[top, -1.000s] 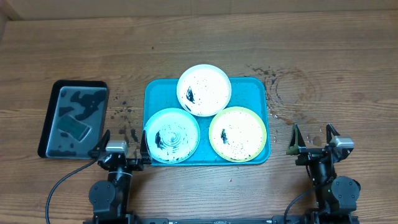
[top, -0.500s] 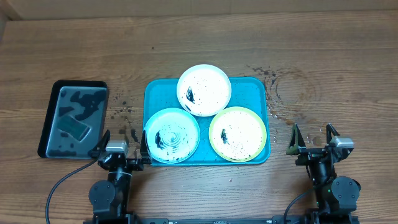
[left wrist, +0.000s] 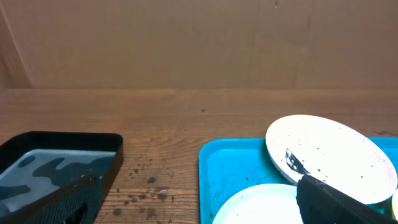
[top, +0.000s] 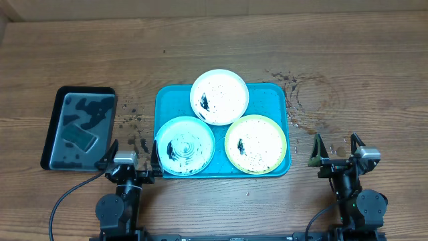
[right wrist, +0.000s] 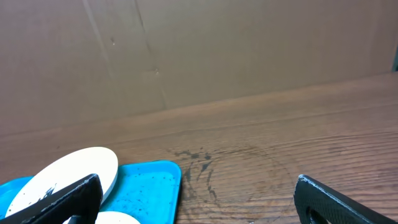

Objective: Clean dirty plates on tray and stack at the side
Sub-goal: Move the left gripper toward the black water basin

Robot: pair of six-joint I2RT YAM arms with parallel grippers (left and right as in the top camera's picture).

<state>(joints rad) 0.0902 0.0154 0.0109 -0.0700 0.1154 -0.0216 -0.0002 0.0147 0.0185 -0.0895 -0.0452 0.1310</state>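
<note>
dirty plates, three round plastic ones, sit together on the tray just ahead of the two idle arms. the left gripper [top: 132,154] is held level well above the near edge of the brown wooden table [top: 368,67] with its two black fingers spread wide and nothing between them; its right fingertip reaches over the tray's near left corner. the right gripper [top: 336,150] is spread just as wide and empty, standing off the tray's near right corner with bare wood under it. the large turquoise-blue rectangular plastic tray [top: 170,100] lies between the two arms. on its near half the light blue plate [top: 186,145], smeared with black, lies on the left and the yellow-green plate [top: 255,144], dotted with black specks, on the right, just beside each other. the white plate [top: 219,97], with a black smear and specks, sits at the far side, its near edge lying over the rims of the other two and its far edge over the tray's rim. left of the turquoise tray, apart from it, lies a smaller black rectangular tray [top: 57,107] with a glossy bottom. dark specks [top: 137,130] dot the wood between the trays, and a wet ringed stain [top: 301,100] marks the wood to the right.
</note>
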